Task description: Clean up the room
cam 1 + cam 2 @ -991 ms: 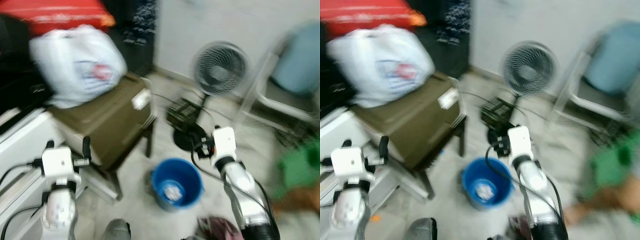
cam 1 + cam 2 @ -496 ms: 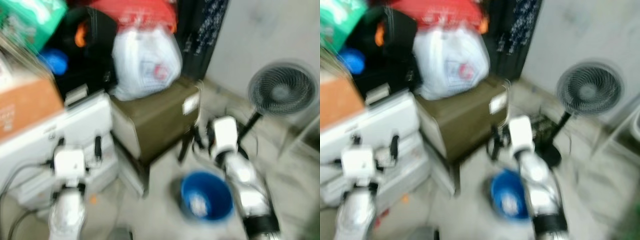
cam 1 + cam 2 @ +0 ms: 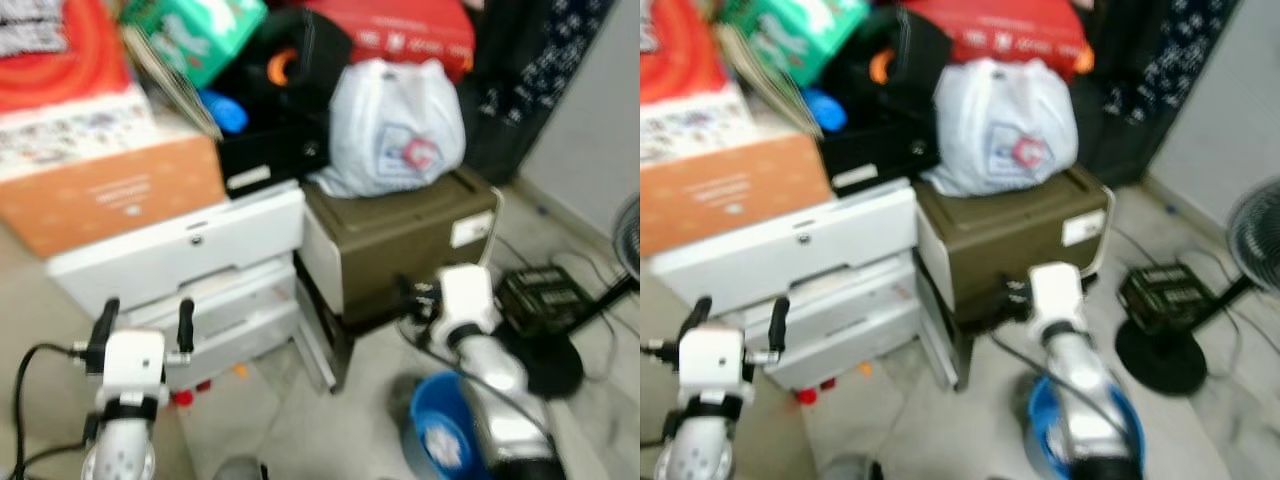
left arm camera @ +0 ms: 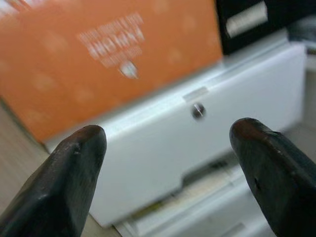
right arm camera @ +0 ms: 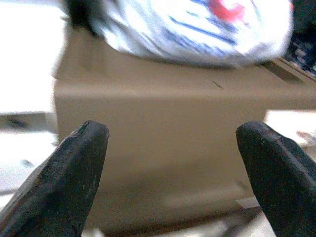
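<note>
**At the clutter pile: both grippers empty, fingers spread**

Near left, left gripper (image 3: 141, 322) is raised with fingers wide apart, holding nothing, aimed at the white drawer unit (image 3: 190, 255). Left wrist view shows the fingers (image 4: 74, 168) framing a drawer front with a small round lock (image 4: 198, 110), orange cardboard box (image 4: 98, 54) sitting on top of the unit.

Right gripper (image 5: 173, 163) is also spread and empty, pointing at the olive-brown box (image 3: 400, 240) just right of the drawers. White plastic bag (image 3: 395, 125) rests on that box; red case (image 3: 400, 30) above, behind it.

Blue bucket (image 3: 440, 440) sits on the floor near right, partly hidden by the right arm, something white inside. Black crate (image 3: 540, 295) and fan base (image 3: 550, 365) further right. Frames are blurred.
</note>
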`<state>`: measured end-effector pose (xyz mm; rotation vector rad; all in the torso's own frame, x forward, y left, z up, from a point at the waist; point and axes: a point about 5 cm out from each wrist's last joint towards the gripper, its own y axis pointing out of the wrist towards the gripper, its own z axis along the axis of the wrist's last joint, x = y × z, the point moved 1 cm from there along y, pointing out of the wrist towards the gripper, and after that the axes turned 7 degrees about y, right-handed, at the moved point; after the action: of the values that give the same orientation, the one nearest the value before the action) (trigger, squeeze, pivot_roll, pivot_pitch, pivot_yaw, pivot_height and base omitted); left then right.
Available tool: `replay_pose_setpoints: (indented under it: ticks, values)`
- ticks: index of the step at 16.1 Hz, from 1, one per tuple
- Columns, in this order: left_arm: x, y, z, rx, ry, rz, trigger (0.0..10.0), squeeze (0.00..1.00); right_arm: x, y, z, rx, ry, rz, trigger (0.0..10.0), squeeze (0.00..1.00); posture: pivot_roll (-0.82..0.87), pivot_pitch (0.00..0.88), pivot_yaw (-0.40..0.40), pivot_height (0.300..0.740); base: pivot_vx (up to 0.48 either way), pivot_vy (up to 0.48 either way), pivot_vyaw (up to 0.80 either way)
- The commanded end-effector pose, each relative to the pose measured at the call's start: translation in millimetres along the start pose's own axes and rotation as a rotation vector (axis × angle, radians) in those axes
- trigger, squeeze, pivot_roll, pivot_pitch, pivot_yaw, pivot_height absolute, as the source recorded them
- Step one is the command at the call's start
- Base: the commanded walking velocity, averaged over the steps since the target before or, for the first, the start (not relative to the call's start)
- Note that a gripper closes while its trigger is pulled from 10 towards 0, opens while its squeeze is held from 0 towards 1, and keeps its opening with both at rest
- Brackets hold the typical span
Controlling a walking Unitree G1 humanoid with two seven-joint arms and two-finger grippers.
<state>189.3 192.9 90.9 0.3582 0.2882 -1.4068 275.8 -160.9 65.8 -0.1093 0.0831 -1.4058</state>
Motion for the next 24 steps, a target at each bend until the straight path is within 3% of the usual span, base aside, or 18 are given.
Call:
replay_pose_setpoints:
  ticks: [1,7,17,24]
  values:
    - [0.6,-0.2,-1,-0.013,-0.012,0.015,10.0,0.00,5.5,0.4,3,0.010,-0.014,-0.023,10.0,0.00,-0.03,0.000,-0.008,0.740,0.000,0.000,0.80]
    - [4.2,5.3,-1,-0.011,0.012,0.032,10.0,0.00,11.2,8.8,10,0.021,-0.049,-0.010,10.0,0.00,-0.04,0.000,-0.021,0.740,0.000,0.000,0.80]
    - [9.0,13.1,1,0.001,0.011,0.027,10.0,0.00,6.8,20.9,14,0.039,-0.062,0.009,10.0,0.00,-0.03,0.000,-0.022,0.740,0.000,0.000,0.80]
    - [8.9,16.5,4,0.011,0.006,-0.002,10.0,0.00,6.5,19.8,14,0.047,-0.075,0.012,10.0,0.00,-0.04,0.000,-0.019,0.740,0.000,0.000,0.00]
